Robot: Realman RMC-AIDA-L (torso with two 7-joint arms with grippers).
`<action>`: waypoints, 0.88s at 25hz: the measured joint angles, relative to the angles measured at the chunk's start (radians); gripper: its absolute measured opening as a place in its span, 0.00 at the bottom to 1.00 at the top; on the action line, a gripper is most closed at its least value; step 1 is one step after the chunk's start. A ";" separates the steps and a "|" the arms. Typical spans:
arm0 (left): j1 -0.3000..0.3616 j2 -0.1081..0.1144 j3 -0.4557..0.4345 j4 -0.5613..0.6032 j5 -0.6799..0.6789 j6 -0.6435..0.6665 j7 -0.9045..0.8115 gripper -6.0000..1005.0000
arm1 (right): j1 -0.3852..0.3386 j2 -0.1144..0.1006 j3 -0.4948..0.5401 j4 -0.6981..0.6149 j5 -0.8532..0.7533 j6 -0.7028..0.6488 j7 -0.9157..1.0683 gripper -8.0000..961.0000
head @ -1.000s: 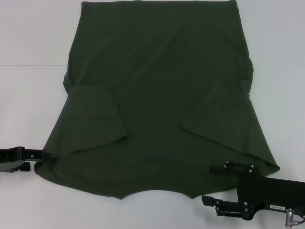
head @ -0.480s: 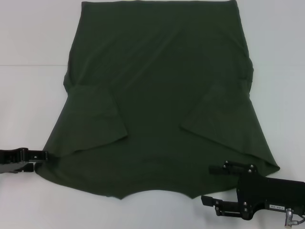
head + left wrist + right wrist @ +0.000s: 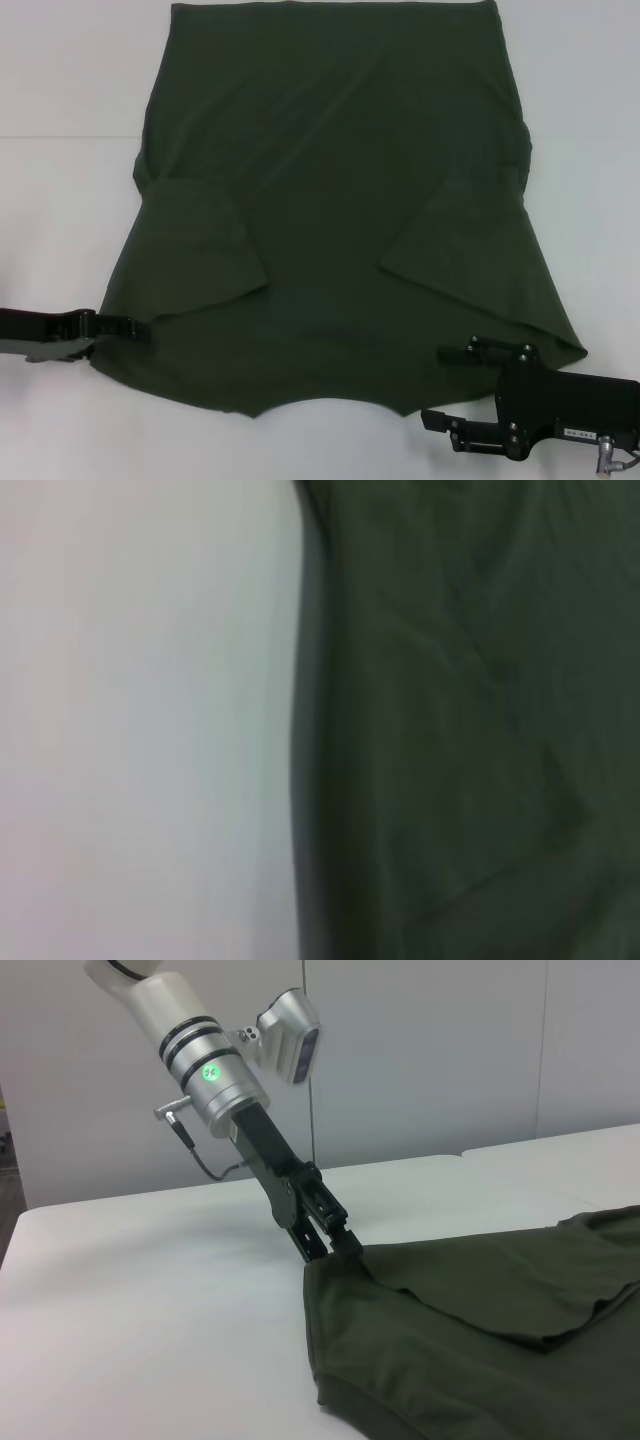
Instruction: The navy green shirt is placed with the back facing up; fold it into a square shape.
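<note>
The left black claw [image 3: 135, 327] lies low at the near left edge of the large dark olive-green short-sleeved cotton shirt [image 3: 335, 200], its tips reaching onto the cloth there. In the right wrist view this same left claw [image 3: 335, 1248] comes down at a slant from a silver and white arm with a green light, and its fingers [image 3: 345, 1243] are open at the edge of the shirt [image 3: 480, 1340]. The left wrist view shows only the shirt's edge [image 3: 460, 720] lying along the white tabletop [image 3: 150, 720].

The right black claw [image 3: 450, 385] sits at the near right corner of the shirt, one finger held above the shoulder edge and the other just off the cloth, above the tabletop [image 3: 60, 180], so its two fingers stand apart and hold nothing.

The shirt lies spread flat in the middle of the white tabletop, plain side up, hem toward the far side and neckline toward the near side. Both sleeves are folded inward onto the body, one near each claw. A curved notch in the near edge lies between the two claws.
</note>
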 joint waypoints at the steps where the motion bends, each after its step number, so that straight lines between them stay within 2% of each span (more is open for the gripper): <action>1: -0.003 -0.002 0.000 0.000 0.000 0.001 0.000 0.86 | 0.000 0.000 0.000 0.000 0.000 0.000 0.000 0.83; 12: -0.008 -0.020 0.006 0.020 0.013 -0.007 0.006 0.83 | 0.006 0.000 0.000 0.000 0.002 0.003 0.000 0.83; 22: -0.010 -0.017 0.012 0.018 0.015 -0.014 -0.007 0.42 | 0.008 0.000 0.000 0.001 0.001 0.003 0.004 0.83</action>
